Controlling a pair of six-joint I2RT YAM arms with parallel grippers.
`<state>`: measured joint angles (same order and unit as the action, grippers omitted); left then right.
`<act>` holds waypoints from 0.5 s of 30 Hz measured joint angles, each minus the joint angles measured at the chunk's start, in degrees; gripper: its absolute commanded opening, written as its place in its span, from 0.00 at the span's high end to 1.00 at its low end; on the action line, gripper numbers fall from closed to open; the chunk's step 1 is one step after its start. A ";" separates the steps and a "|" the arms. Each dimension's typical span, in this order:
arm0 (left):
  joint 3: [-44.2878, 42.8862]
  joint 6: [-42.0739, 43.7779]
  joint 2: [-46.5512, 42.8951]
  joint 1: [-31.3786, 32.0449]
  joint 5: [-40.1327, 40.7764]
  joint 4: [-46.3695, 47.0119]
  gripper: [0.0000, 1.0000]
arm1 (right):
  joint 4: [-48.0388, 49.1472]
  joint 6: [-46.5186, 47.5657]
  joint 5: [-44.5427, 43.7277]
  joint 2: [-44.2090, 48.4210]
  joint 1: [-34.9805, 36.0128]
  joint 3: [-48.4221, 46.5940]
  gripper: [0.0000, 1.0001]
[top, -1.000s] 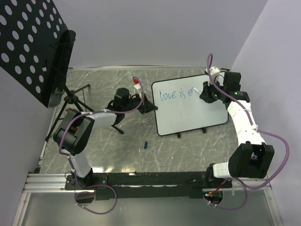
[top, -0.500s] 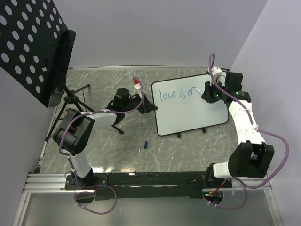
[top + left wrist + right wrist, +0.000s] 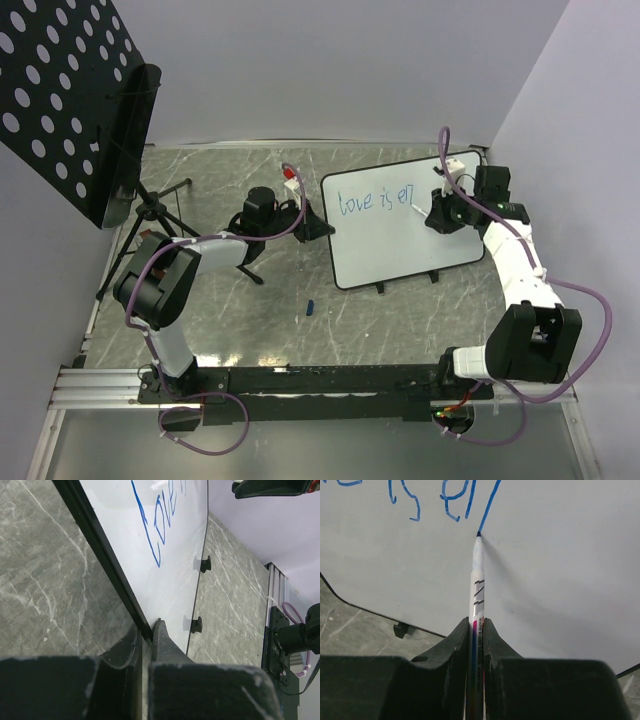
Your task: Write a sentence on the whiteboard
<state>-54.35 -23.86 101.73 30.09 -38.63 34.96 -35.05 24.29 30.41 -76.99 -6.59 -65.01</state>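
The whiteboard (image 3: 400,245) has its rim pinched by the left claw (image 3: 147,630); right claw (image 3: 476,623) pinches a marker (image 3: 478,575).

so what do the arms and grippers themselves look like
The left arm and right arm match: white links, bulky black joints, a purple cable looping along each. The left gripper and right gripper have dark, rough wedge fingers.

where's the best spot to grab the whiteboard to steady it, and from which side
Pinch the whiteboard by its thin left edge, coming from the left, one finger on each face. It is broad but thin, so only an edge fits the jaws, and that side is away from the marker in the right gripper. The left gripper grips there now.
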 measured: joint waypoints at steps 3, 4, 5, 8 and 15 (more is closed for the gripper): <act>0.00 0.00 0.00 0.00 -0.07 0.20 0.99 | -0.13 0.07 -0.09 0.59 -0.04 0.11 1.00; 0.00 0.02 0.00 0.00 -0.09 0.31 0.99 | -0.17 0.07 -0.13 0.79 -0.07 0.11 1.00; 0.00 0.02 0.00 0.00 -0.09 0.35 0.99 | -0.20 0.04 -0.13 0.92 -0.07 0.11 1.00; 0.00 0.04 0.00 0.00 -0.22 0.48 0.99 | -0.20 -0.02 0.07 1.36 -0.07 0.09 1.00; 0.00 0.17 0.00 0.07 -0.52 0.83 0.99 | -0.52 -0.85 1.46 3.96 -0.07 -1.77 1.00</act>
<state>-54.35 -23.68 101.73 30.15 -39.16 35.79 -35.57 23.44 31.88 -73.03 -6.66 -66.78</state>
